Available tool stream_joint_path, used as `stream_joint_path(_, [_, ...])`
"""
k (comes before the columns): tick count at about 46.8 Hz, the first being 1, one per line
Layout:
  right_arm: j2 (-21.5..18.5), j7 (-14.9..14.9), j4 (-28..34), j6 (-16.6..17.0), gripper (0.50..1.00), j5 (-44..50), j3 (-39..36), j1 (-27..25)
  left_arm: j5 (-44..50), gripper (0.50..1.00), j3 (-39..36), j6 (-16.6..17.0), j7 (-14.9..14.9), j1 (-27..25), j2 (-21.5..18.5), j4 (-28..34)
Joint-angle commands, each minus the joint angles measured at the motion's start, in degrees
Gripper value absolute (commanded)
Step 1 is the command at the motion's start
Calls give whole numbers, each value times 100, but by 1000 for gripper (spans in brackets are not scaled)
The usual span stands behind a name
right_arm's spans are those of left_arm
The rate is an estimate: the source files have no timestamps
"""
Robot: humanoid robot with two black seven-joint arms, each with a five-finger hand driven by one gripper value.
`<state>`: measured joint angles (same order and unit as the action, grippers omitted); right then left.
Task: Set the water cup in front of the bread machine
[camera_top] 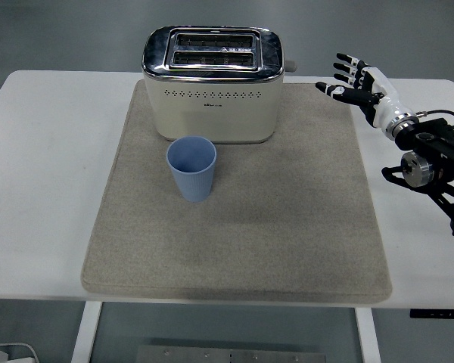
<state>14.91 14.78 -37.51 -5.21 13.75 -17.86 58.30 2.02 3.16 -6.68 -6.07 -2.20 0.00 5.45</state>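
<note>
White table (53, 181), bearing a beige mat (287, 227) across its middle; on the mat, upright, a cream toaster (212, 106) and a blue cup (191, 168) just before it.

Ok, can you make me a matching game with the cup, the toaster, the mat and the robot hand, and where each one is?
Things:
1. blue cup
2. toaster
3. grey mat
4. right hand

Places or states:
A. lies flat on the white table, under two things
B. open, holding nothing, near the table's far right
C. stands upright on the mat, just in front of the toaster
D. stands at the far end of the mat, slots facing up

Pairs: 1-C, 2-D, 3-A, 4-B
</note>
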Motion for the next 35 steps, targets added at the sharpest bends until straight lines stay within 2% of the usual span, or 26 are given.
stream_joint_path(1, [-76, -45, 357, 152, 913, -197, -7, 102, 0, 1000, 0, 0, -8, 0, 0, 0])
stream_joint_path(11, [-94, -195, 754, 161, 913, -794, 2, 331, 0, 1000, 0, 0, 1, 0, 0, 0])
stream_joint_path(18, [-94, -309, 771, 117, 913, -1129, 2, 392, 0, 1000, 0, 0, 1, 0, 0, 0])
stream_joint_path(35, [-68, -371, 894, -32, 911, -1647, -33, 586, 0, 1000, 0, 0, 1, 0, 0, 0])
